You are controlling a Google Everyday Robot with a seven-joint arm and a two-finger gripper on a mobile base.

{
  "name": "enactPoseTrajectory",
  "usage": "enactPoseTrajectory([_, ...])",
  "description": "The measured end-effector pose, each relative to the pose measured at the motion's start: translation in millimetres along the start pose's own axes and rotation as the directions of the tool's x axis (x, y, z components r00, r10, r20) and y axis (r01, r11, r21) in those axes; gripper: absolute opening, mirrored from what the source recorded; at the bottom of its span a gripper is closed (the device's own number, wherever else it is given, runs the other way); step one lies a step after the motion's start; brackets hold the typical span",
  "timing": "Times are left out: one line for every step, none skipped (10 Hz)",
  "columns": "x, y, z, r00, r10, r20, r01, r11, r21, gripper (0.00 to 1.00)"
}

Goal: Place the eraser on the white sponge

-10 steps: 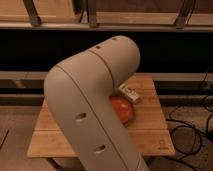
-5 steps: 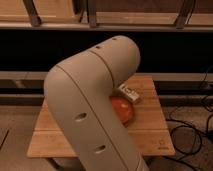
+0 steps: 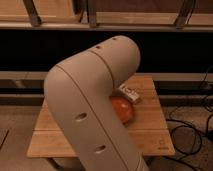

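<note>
My large beige arm [image 3: 95, 100] fills the middle of the camera view and hides most of the wooden table [image 3: 150, 135]. The gripper is hidden behind the arm and does not show. A small white block-like object [image 3: 129, 93], maybe the white sponge or the eraser, lies on the table at the right of the arm's elbow. I cannot tell which of the two it is. The other task object is out of view.
An orange round object [image 3: 122, 109] sits on the table just in front of the white block, partly behind the arm. Black cables [image 3: 192, 127] lie on the floor at the right. A dark shelf and metal rails [image 3: 105, 20] run along the back.
</note>
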Motion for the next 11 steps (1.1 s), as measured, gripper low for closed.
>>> enactPoseTrajectory([0.0, 0.0, 0.0, 1.0, 0.0, 0.0, 0.0, 1.0, 0.0, 0.8])
enactPoseTrajectory([0.0, 0.0, 0.0, 1.0, 0.0, 0.0, 0.0, 1.0, 0.0, 0.8])
enactPoseTrajectory([0.0, 0.0, 0.0, 1.0, 0.0, 0.0, 0.0, 1.0, 0.0, 0.8])
enactPoseTrajectory([0.0, 0.0, 0.0, 1.0, 0.0, 0.0, 0.0, 1.0, 0.0, 0.8])
enactPoseTrajectory([0.0, 0.0, 0.0, 1.0, 0.0, 0.0, 0.0, 1.0, 0.0, 0.8])
enactPoseTrajectory([-0.7, -0.3, 0.1, 1.0, 0.002, 0.005, -0.002, 1.0, 0.0, 0.8])
enactPoseTrajectory([-4.0, -1.2, -0.9, 0.999, 0.032, 0.031, -0.031, 0.999, -0.007, 0.8])
enactPoseTrajectory([-9.6, -1.9, -1.6, 0.993, 0.09, 0.077, -0.088, 0.996, -0.027, 0.8])
enactPoseTrajectory([-17.9, -0.7, -2.2, 0.977, 0.167, 0.133, -0.159, 0.985, -0.064, 0.8])
enactPoseTrajectory([-27.1, 1.5, -2.4, 0.945, 0.265, 0.193, -0.245, 0.962, -0.12, 0.8])
enactPoseTrajectory([-34.8, 5.5, -2.0, 0.893, 0.381, 0.241, -0.34, 0.92, -0.195, 0.8])
